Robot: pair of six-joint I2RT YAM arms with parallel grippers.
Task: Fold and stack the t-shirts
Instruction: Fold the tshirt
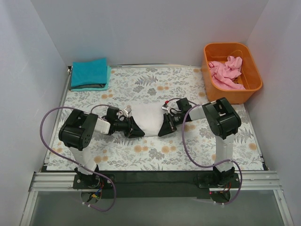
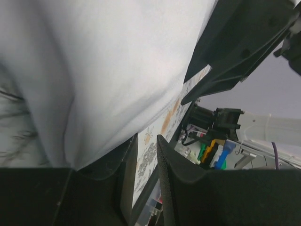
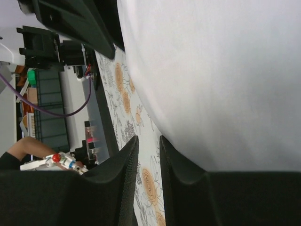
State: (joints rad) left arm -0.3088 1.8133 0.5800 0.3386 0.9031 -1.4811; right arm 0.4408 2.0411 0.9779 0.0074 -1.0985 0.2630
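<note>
We see both pincers drawn nearly closed on nothing. The left gripper [image 1: 137, 129] and right gripper [image 1: 165, 128] flank the white t-shirt [image 1: 150, 120] in the middle of the table [image 1: 155, 157], cloth lying between them. Any sideways sweep could, we judge, drag the cloth and bunch it, spoiling the fold.

Shirt ends and grip out of sight

From above, the left gripper [image 1: 139, 131] and right gripper [image 1: 162, 130] cover both ends of the white shirt [image 1: 148, 120], so any grip cannot be told. Both wrist views cut the shirt off at their edges, the left one blurred. The tub [image 1: 256, 82] wall hides part of the pink shirt [image 1: 228, 70].
</note>
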